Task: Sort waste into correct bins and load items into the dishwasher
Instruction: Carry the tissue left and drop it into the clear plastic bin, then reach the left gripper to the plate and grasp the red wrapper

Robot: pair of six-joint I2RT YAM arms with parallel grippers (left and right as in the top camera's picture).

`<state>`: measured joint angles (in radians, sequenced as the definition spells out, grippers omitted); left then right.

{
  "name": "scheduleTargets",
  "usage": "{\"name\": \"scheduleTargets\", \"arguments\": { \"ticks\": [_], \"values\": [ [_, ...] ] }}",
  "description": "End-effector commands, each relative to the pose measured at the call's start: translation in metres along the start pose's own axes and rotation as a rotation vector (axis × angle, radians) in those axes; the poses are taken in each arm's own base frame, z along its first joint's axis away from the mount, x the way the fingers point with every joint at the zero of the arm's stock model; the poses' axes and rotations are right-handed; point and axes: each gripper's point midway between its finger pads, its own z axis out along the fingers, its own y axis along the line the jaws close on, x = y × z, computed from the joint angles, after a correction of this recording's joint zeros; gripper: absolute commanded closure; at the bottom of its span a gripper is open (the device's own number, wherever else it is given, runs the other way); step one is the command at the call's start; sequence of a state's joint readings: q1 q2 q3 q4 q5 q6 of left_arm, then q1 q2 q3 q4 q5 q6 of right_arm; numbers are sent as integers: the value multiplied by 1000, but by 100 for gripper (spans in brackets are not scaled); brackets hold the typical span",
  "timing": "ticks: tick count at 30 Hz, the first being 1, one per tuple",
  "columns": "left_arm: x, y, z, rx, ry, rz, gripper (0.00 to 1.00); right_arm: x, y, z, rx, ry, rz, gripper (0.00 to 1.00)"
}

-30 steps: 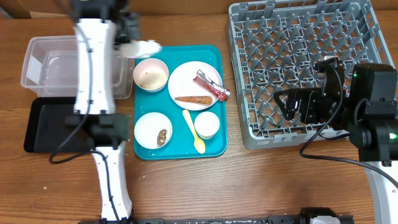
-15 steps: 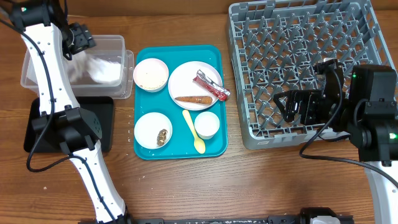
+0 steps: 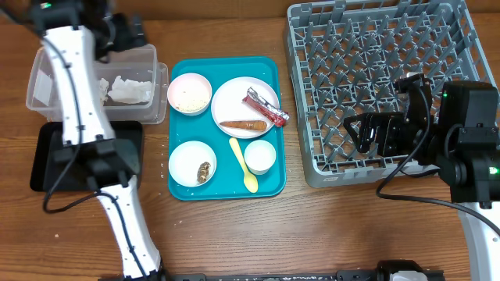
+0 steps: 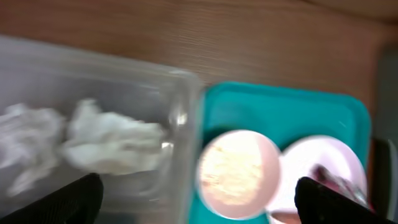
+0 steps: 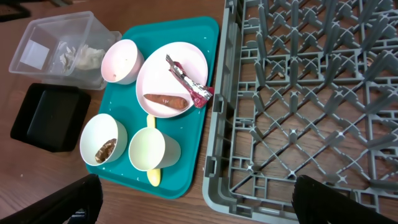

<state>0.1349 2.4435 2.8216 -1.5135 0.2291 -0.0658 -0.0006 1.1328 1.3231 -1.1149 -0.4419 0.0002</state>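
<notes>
Crumpled white paper (image 3: pixel 129 90) lies in the clear tub (image 3: pixel 47 78), apart from my left gripper (image 3: pixel 125 35), which hovers open and empty over the tub's far right corner. In the left wrist view the paper (image 4: pixel 106 140) shows beyond the left fingertip. On the teal tray (image 3: pixel 269 183) sit a rice bowl (image 3: pixel 189 94), a plate (image 3: pixel 234 97) with wrapper (image 3: pixel 266 108) and carrot stick (image 3: pixel 244 124), a bowl with a brown lump (image 3: pixel 205 172), a cup (image 3: pixel 260 156) and a yellow spoon (image 3: pixel 244 165). My right gripper (image 3: pixel 367 133) hangs open over the grey dish rack (image 3: pixel 295 94).
The shallow black tray (image 3: pixel 48 160) lies in front of the clear tub, partly under my left arm. The rack's peg grid fills the right side. Bare wooden table runs along the front edge.
My left gripper carried the crumpled paper from above the teal tray to the clear tub, opened and dropped it in. The right arm has not moved.
</notes>
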Motion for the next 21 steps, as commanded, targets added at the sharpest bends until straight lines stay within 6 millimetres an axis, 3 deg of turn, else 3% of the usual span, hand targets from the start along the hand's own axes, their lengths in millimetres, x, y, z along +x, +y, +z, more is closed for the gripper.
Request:
{"name": "scheduleTargets", "arguments": {
  "ticks": [1, 4, 10, 16, 21],
  "values": [
    [17, -73, 13, 147, 46, 229, 0, -9, 3, -7, -6, -33, -8, 0],
    [37, -108, 33, 151, 103, 347, 0, -9, 3, -7, -6, -33, -8, 0],
    [78, -156, 81, 142, 203, 447, 0, -9, 3, -7, -6, -33, -8, 0],
    [112, -189, 116, 160, 258, 474, 0, -9, 3, -7, -6, -33, -8, 0],
    [126, -208, 138, 174, 252, 470, 0, -9, 3, -7, -6, -33, -8, 0]
  ]
}}
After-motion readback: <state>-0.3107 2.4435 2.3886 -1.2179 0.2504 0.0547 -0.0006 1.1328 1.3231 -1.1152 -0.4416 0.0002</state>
